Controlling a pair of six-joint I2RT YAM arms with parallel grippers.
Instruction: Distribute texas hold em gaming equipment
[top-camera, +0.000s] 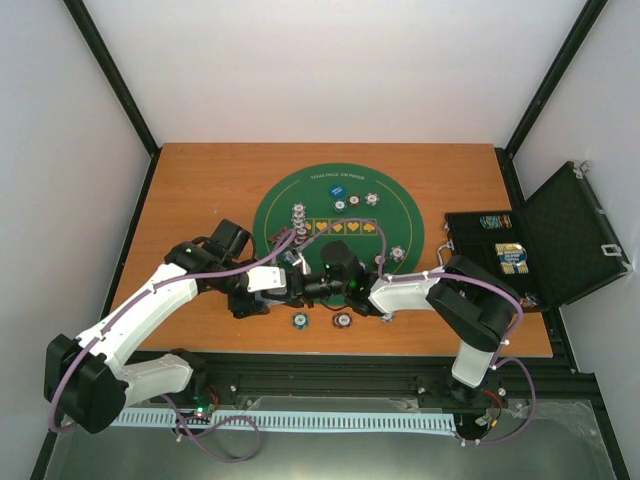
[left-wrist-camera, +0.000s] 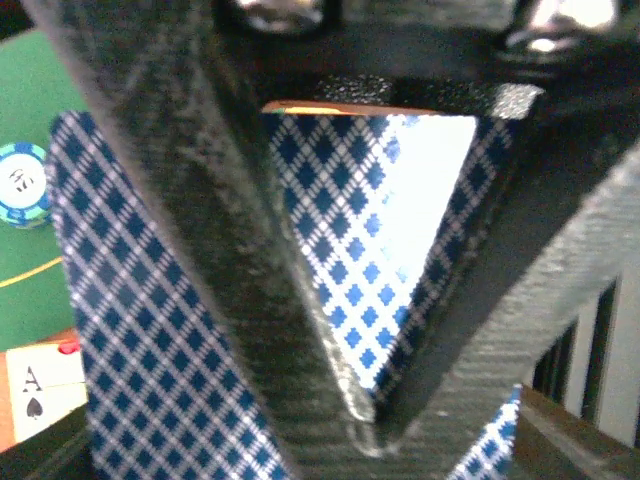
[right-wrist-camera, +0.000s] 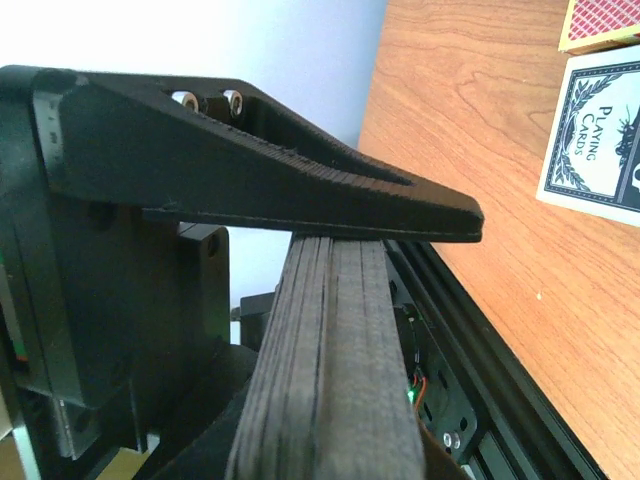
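The wooden surface (top-camera: 200, 200) carries a round green mat (top-camera: 275, 205) on the far side of both end effectors. An open black case (top-camera: 575, 235) lies well off to the right of them.

The left end effector (left-wrist-camera: 370, 428) and the right end effector (top-camera: 320, 288) meet nose to nose at the near rim of the mat.

The right end effector is pinching a thick deck of cards (right-wrist-camera: 330, 370), seen edge-on. One finger (right-wrist-camera: 300, 180) of the left end effector is at the deck's upper edge, and the other is hidden behind the cards. A card box (right-wrist-camera: 598, 135) printed "Playing Cards" lies flat on the wood to the right of that finger, apart from it.

The right end effector's finger tapers to a point against a blue-diamond card back (left-wrist-camera: 150, 300), which shows on both sides of it and through the gap in it. Whether the left end effector's fingers grip a card cannot be told.

A face-up ace of spades (left-wrist-camera: 38, 385) lies to the lower left of the right end effector's finger in the left wrist view. A teal chip (left-wrist-camera: 22, 183) sits on the green above it. Two more striped chips (top-camera: 298, 320) rest on bare wood just nearer than the end effectors.
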